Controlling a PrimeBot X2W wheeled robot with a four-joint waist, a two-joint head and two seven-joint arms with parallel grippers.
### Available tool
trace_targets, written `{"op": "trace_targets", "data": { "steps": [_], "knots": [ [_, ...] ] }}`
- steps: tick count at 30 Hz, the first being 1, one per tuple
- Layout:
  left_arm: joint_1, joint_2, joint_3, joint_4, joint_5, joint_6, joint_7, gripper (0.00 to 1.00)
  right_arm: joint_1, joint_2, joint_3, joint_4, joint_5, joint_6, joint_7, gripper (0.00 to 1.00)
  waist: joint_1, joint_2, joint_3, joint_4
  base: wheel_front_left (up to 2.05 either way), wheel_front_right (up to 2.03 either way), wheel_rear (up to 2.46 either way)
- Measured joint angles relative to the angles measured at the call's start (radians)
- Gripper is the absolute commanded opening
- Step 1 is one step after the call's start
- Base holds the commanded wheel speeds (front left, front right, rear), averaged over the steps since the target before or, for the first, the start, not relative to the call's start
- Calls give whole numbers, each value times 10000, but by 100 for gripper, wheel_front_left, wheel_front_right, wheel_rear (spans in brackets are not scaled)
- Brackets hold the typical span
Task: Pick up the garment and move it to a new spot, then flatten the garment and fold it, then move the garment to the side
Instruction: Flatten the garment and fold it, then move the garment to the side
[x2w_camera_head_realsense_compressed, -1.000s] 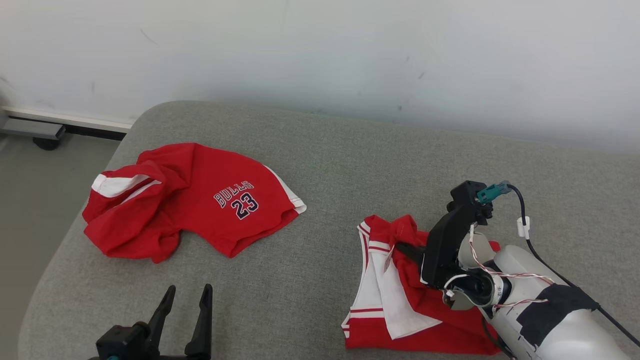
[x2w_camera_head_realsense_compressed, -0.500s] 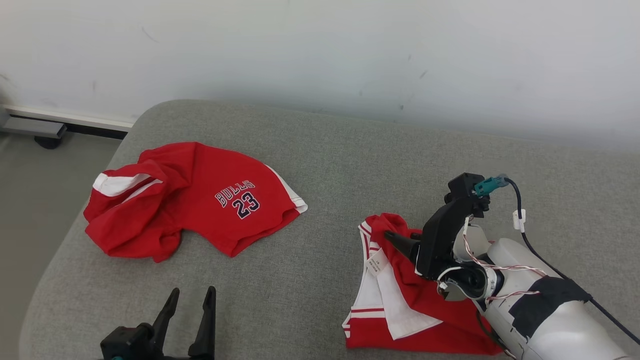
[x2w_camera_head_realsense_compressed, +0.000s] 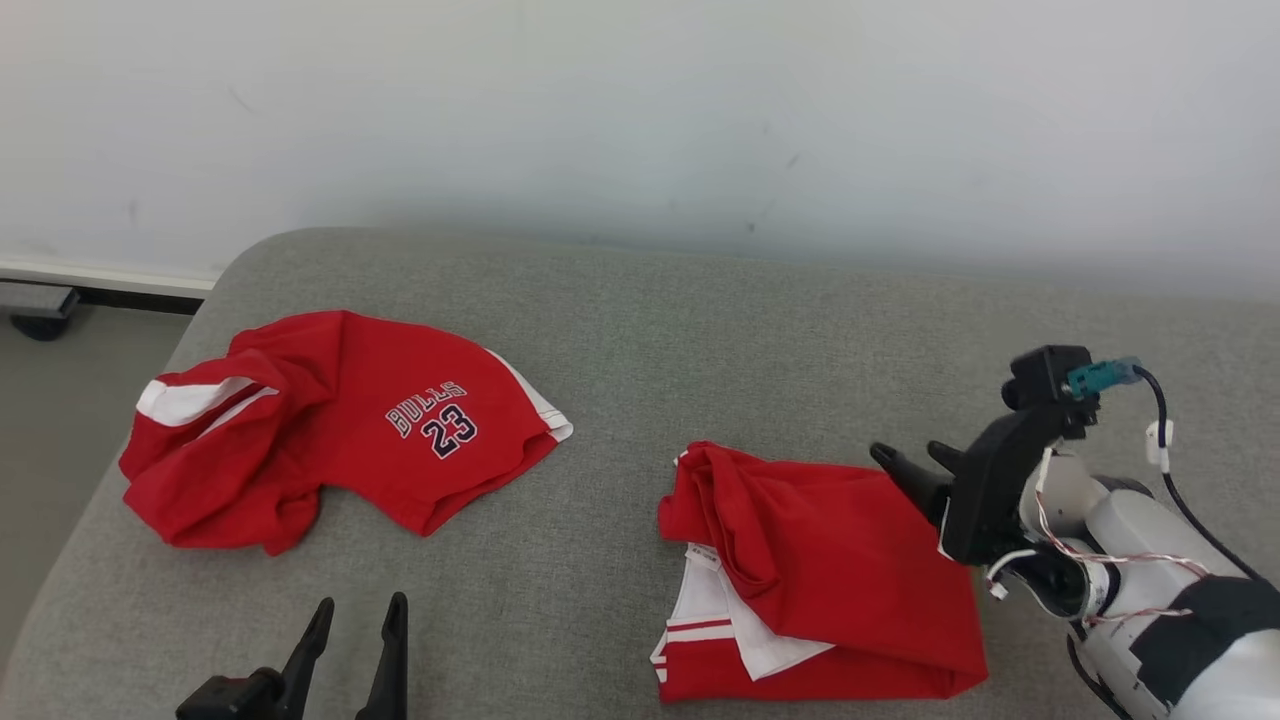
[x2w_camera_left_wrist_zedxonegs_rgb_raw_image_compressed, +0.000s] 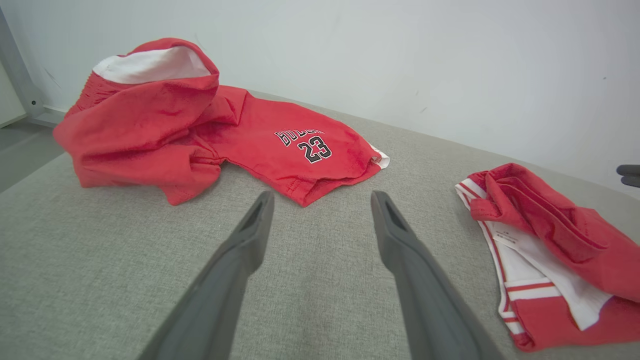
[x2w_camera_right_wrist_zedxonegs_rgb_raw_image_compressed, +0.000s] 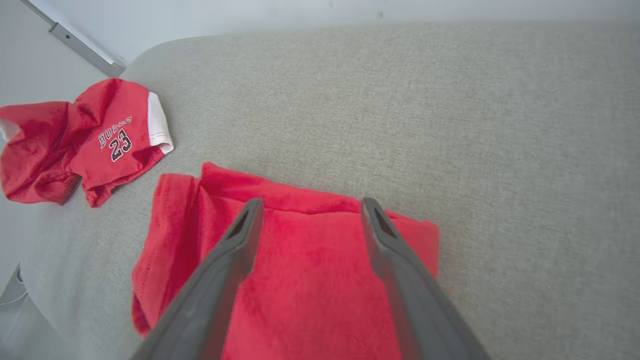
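Left claw (x2w_camera_head_realsense_compressed: 360, 602) at near edge of grey cushion (x2w_camera_head_realsense_compressed: 620, 330): fingers apart, empty, bare fabric ahead. Right claw (x2w_camera_head_realsense_compressed: 908, 452) spread wide over far right corner of folded red garment (x2w_camera_head_realsense_compressed: 840, 560), gripping nothing; contact unclear. Garment lies right of centre. Farther left, well apart: crumpled Bulls 23 shorts (x2w_camera_head_realsense_compressed: 330, 420). Behind: pale wall (x2w_camera_head_realsense_compressed: 640, 100). Left wrist view catches garment's white label (x2w_camera_left_wrist_zedxonegs_rgb_raw_image_compressed: 504, 239) and striped trim; right wrist view sees its plain red top.

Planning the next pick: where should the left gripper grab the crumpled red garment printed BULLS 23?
Probably pinch the bunched hump at the white-lined end of the crumpled red garment, left gripper descending from above: it stands proud of the grey cushion, while the printed end lies flat.
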Motion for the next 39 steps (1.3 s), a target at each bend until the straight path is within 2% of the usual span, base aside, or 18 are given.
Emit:
{"op": "trace_targets", "data": {
  "steps": [3, 9, 13, 20, 31, 39],
  "knots": [
    [69, 50, 50, -67, 33, 0, 0, 100, 457, -293, 33, -267, -92, -2, -75, 100, 0, 0, 9, -176, 0, 0, 0],
    [56, 77, 109, -219, 69, -2, 0, 100, 1051, -483, 65, -654, -94, -27, -82, 100, 0, 0, 93, -478, 0, 0, 0],
    [33, 52, 65, -230, 253, -6, 0, 100, 1226, -639, -13, -746, -71, -190, -65, 100, 0, 0, 160, -514, 0, 0, 0],
    [-158, -33, -54, -203, 324, -104, 0, 100, 1252, -667, -58, -552, 84, -399, 305, 100, 0, 0, 159, -392, 0, 0, 0],
    [-215, -105, -19, -115, 324, -182, 0, 100, 1305, -832, 853, -217, -435, -639, 1388, 100, 0, 0, 165, 42, 0, 0, 0],
    [-182, -174, 56, -107, 324, -178, 0, 100, 815, -790, 1018, 184, -506, -890, 2061, 100, 0, -1, 192, 176, 0, 0, 0]
  ]
}}
